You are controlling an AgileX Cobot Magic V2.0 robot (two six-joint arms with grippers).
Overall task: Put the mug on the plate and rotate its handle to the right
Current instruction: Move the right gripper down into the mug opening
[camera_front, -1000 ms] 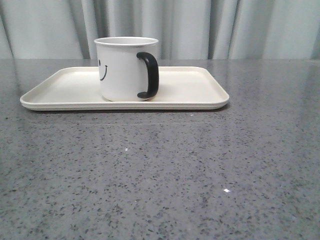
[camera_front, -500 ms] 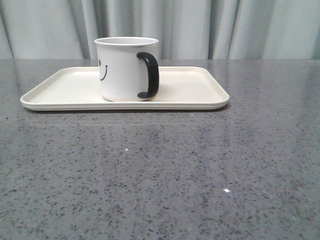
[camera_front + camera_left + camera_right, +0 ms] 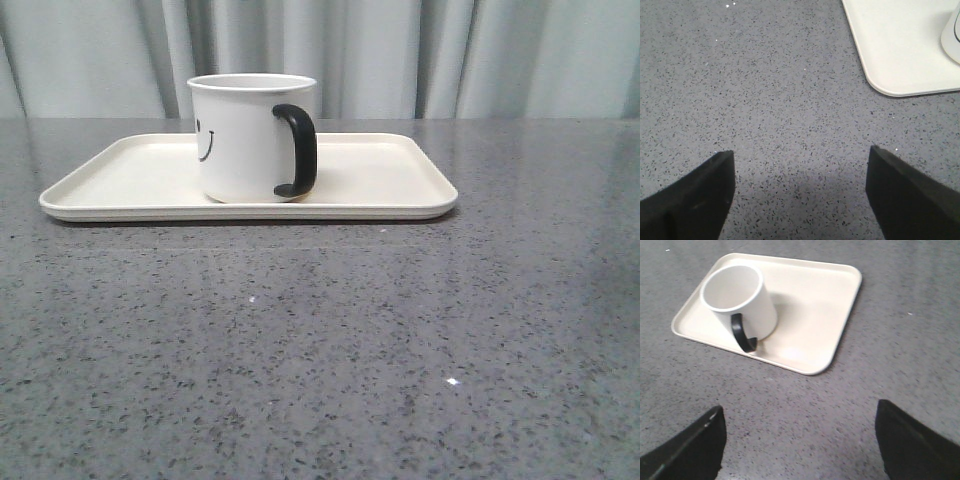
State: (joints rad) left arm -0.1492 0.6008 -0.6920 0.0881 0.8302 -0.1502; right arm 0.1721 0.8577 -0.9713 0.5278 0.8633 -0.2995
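The white mug (image 3: 245, 140) with a black smiley print stands upright on the cream plate (image 3: 390, 185), left of its middle. Its black handle (image 3: 298, 150) points toward the front right. The mug also shows in the right wrist view (image 3: 742, 300) with the handle (image 3: 742, 335) and the plate (image 3: 815, 305). My right gripper (image 3: 800, 412) is open and empty over bare table, apart from the plate. My left gripper (image 3: 800, 160) is open and empty over bare table; a plate corner (image 3: 890, 45) and the mug's edge (image 3: 952, 30) show beyond it. Neither gripper shows in the front view.
The grey speckled tabletop (image 3: 320, 350) spreads all round the plate. A pale curtain (image 3: 400, 50) hangs behind the table's far edge.
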